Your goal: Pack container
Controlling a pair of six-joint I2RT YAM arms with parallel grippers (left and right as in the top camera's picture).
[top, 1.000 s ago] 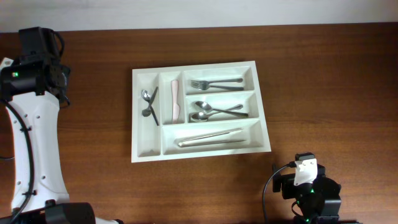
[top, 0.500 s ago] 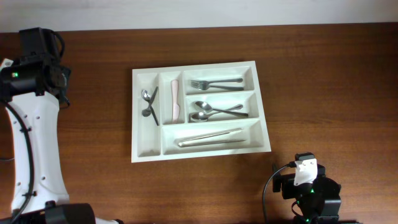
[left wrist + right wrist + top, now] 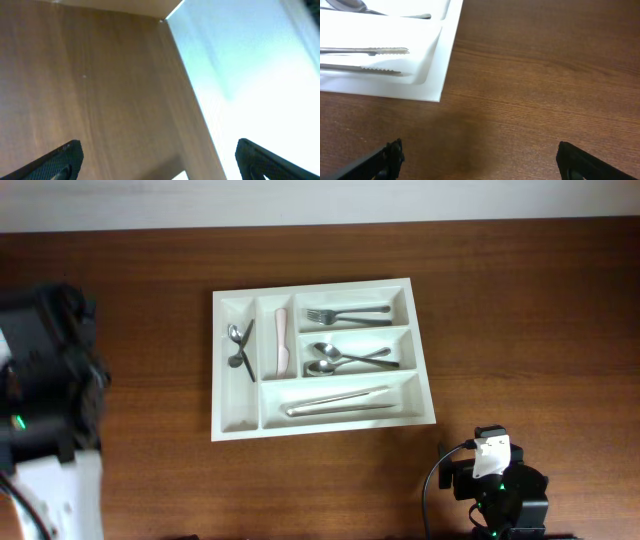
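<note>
1. Black on both sides: holding left fingers [image 3: 65, 159] and right fingers [image 3: 391, 156] fully released, grasping nothing.
2. Hovering right fingers near the container [image 3: 433, 88], apart from its corner.
3. Lying mid-table [image 3: 520, 330], sorting forks [image 3: 345, 314], spoons [image 3: 345, 358] and knives [image 3: 335, 402] by compartment; packing seemingly done.
4. Leaving bare wood all round; pointing left fingers at the table top.

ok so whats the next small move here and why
Probably just back off and park: the container holds forks, spoons and knives, no loose cutlery shows on the table, and left pincer and right pincer are open and empty.
</note>
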